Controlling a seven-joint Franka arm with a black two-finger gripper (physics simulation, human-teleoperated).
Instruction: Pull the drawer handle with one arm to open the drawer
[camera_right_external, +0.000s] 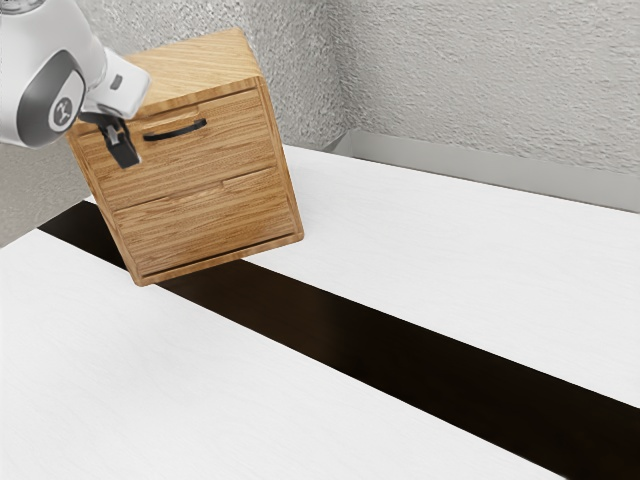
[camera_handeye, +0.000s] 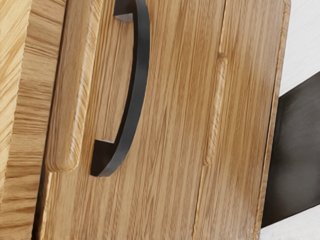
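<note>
Drawer handle (camera_right_external: 175, 129) is beside the end effector (camera_right_external: 122, 147), whose opening I cannot tell.

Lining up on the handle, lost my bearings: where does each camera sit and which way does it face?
Exterior view: raised beside the table, looking down across it at the wooden cabinet; arm and gripper show upper left.
Wrist view: mounted at the gripper, facing the upper drawer front from close.
Shared: the black drawer handle and the table's black stripe.

The upper left of the frame holds one wooden cabinet (camera_right_external: 195, 65), its two drawers (upper drawer (camera_right_external: 235, 150), lower drawer (camera_right_external: 215, 215)), one black handle (camera_right_external: 176, 130) and one gripper (camera_right_external: 124, 152).
</note>
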